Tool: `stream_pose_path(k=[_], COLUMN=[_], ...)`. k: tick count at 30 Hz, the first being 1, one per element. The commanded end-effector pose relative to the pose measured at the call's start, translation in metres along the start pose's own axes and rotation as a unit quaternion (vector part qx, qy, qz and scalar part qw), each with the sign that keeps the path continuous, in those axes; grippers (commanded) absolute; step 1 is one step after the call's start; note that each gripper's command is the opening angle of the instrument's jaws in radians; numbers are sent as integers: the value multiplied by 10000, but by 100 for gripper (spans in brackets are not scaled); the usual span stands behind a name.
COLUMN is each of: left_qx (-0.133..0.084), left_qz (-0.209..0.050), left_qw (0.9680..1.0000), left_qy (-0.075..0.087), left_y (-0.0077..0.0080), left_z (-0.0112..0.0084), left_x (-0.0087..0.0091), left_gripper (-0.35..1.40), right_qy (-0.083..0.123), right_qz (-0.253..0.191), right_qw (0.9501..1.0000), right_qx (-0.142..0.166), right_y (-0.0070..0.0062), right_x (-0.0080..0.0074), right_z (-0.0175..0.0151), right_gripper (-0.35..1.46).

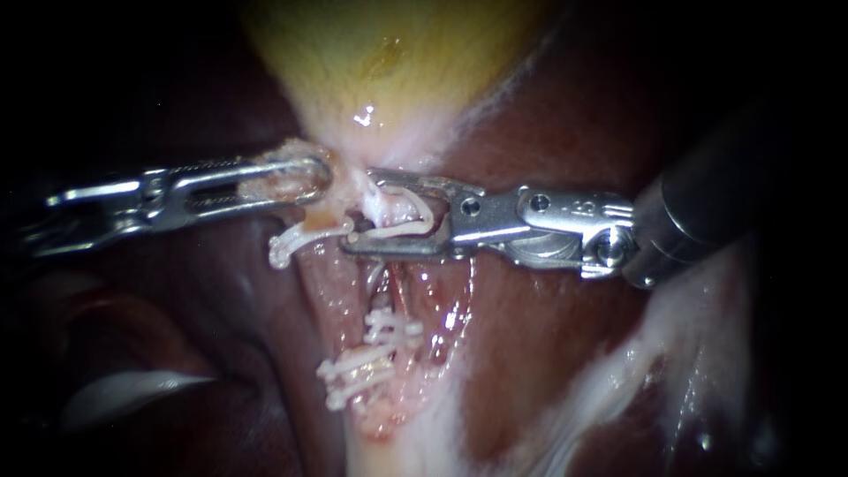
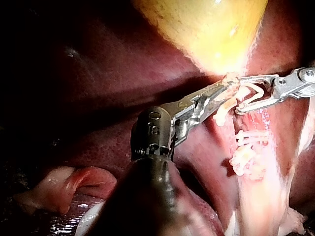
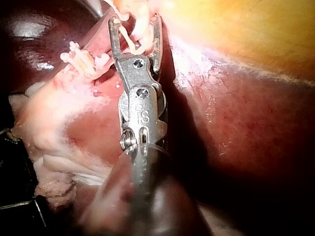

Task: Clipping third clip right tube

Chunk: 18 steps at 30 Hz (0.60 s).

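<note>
Dark red liver (image 1: 548, 353) fills the background, with the yellow gallbladder (image 1: 380, 53) narrowing to a pale neck at the centre of the endoscope view. My left instrument (image 1: 320, 179) has its jaws closed on a fold of pale tissue (image 1: 283, 181) at that neck. I judge that this grip draws the neck sideways, so the strands below it stay taut and exposed.

My right instrument (image 1: 364, 212) reaches in from the opposite side. Its jaws stand wide apart and carry an open white clip (image 1: 422, 221), which touches both of them. They straddle the tube (image 1: 373, 208) just under the neck, one jaw on each side, and the clip is not yet squeezed closed. The right wrist view shows the same straddle.

A closed clip (image 1: 300, 237) juts out just beside the left instrument's jaws. Two lower clips (image 1: 389, 331) sit further down the strand, well apart from the jaws, so the new one would go above them. Closing looks like the next move, once the tube sits deep in the clip.
</note>
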Motion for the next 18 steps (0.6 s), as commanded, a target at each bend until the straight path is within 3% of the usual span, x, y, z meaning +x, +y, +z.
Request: stream_pose_path(k=[1,18], left_qx=[0,5], left_qz=[0,1], left_qw=[10000,10000], left_qy=[0,2], left_y=[0,1], left_z=[0,-2], left_x=[0,0], left_gripper=[-35,-35], right_qy=[1,8], right_qz=[-2,203], right_qw=[10000,9998], right_qx=[3,56], right_y=[0,-3], right_x=[0,-1], right_z=[-1,-19], right_gripper=[45,47])
